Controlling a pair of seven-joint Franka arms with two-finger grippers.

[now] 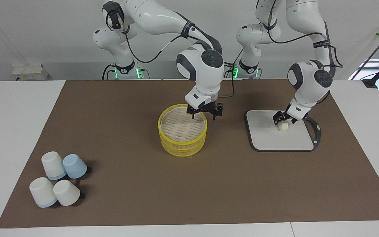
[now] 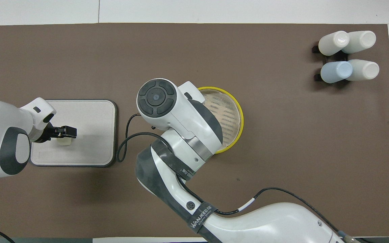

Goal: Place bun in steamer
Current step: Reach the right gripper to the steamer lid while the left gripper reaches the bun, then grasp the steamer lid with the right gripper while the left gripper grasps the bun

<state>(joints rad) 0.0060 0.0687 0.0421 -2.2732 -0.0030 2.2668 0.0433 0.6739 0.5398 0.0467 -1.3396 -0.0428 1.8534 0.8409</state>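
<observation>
Small pale cream-white rounded bun (image 1: 283, 127) on the grey square board with black rim (image 1: 294, 142), toward the left arm's end of the table. Left gripper (image 1: 284, 119) low over the bun, fingers straddling the top of it; open, merely around it, not pinching. On a clock face laid over the facing view and centred on the bun, round two-tier steamer basket with bright yellow rims and beige slatted trays (image 1: 182, 132) at about nine o'clock, well apart from the board, brown mat between. No marked long axis to the bun: a squat lump, little wider than tall. Top tray empty, open upward. Right gripper (image 1: 204, 113) over the steamer's rim, at about two o'clock from the basket's centre, fingers spread, holding nothing. Likely judgement: carry falls to the left arm, already on the bun; path runs from board toward nine o'clock, with the right gripper over the nearest rim as the thing to avoid. Four upturned white and pale blue cups (image 1: 58, 183) at the right arm's end, out of play.
</observation>
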